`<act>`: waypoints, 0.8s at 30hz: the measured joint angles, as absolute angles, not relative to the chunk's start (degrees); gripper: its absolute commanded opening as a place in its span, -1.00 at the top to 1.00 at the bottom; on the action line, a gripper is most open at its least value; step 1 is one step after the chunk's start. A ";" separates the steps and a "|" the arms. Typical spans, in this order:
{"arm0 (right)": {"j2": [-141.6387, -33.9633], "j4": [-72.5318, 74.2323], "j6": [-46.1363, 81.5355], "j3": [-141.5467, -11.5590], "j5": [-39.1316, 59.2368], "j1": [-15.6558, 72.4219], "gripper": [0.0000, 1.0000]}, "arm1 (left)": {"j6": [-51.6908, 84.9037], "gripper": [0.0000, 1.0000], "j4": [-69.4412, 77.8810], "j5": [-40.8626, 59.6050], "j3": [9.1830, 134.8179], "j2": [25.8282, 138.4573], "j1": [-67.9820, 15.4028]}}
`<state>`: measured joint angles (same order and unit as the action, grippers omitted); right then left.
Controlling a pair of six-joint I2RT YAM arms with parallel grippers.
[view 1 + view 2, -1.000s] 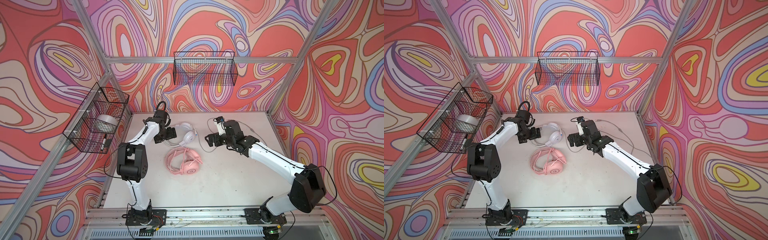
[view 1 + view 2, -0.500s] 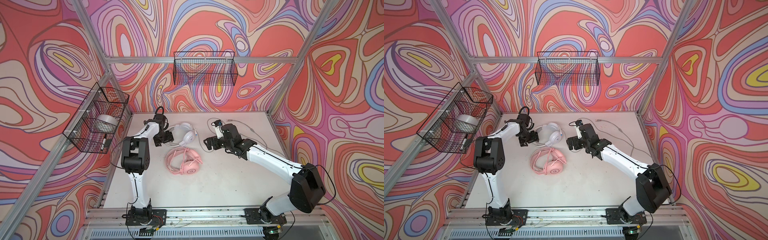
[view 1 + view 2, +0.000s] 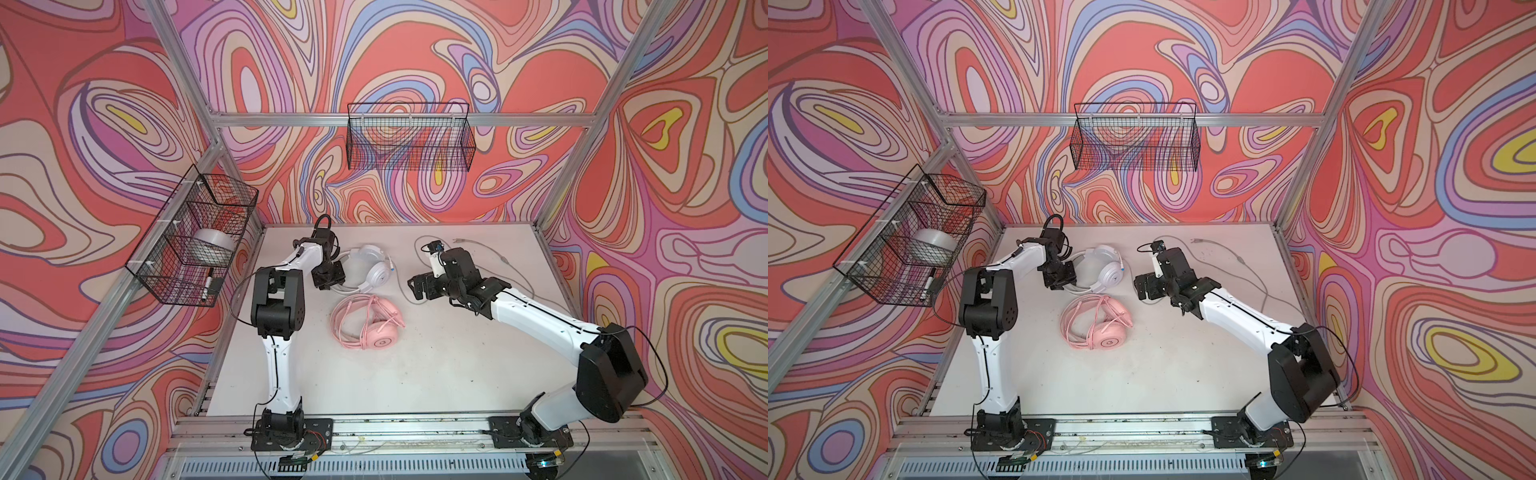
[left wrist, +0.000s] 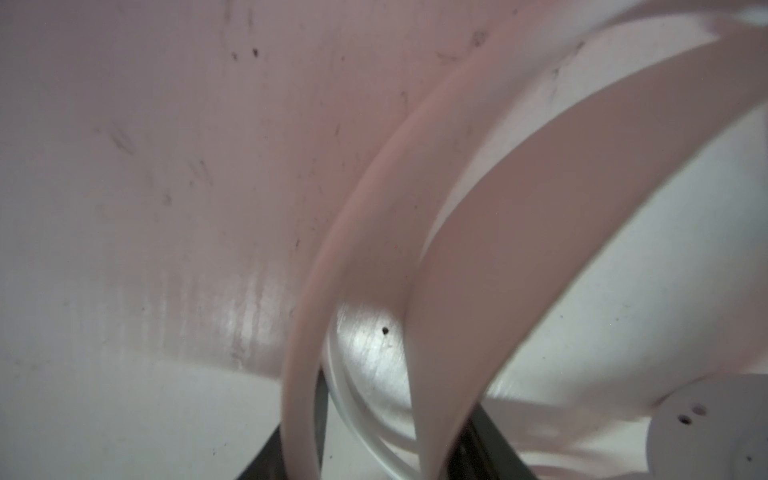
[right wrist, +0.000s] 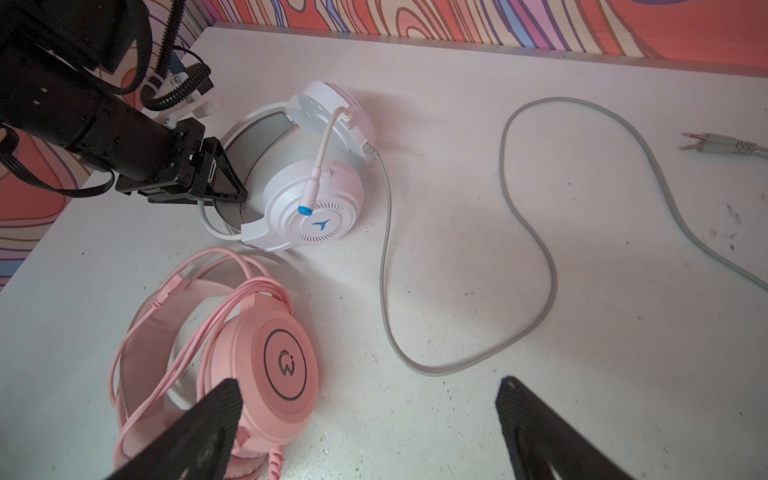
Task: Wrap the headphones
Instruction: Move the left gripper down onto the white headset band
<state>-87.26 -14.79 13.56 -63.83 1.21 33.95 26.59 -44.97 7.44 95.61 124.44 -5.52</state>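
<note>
Presently, left claw point(image 5: 232, 187) straddles white plastic headset's point(image 5: 328, 195) headband point(image 5: 259, 131), grip unconfirmed; its loose grey cable point(image 5: 552, 274) trails toward the nearer, wide-open right claw point(image 5: 368, 384).

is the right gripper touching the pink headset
Apart. In both top views a strip of table separates the right gripper from the pink headset; the right wrist view shows its jaws open and empty.

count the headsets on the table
2. The white headset lies toward the back, the left gripper at its headband; the pink headset lies just in front of it. None seems hidden.
</note>
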 measured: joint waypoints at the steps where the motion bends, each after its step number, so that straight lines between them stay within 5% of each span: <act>1: -87.26 -14.81 13.58 -63.83 1.15 33.95 -0.97 | 26.57 0.29 -44.95 7.40 95.83 124.62 -5.52; 24: -87.26 -16.32 12.91 -63.86 0.25 33.95 -0.97 | 28.71 1.00 -44.73 8.14 97.14 125.54 -5.02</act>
<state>-87.26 -16.32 12.91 -63.86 0.25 33.95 28.71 -44.73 8.14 97.14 125.54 -5.02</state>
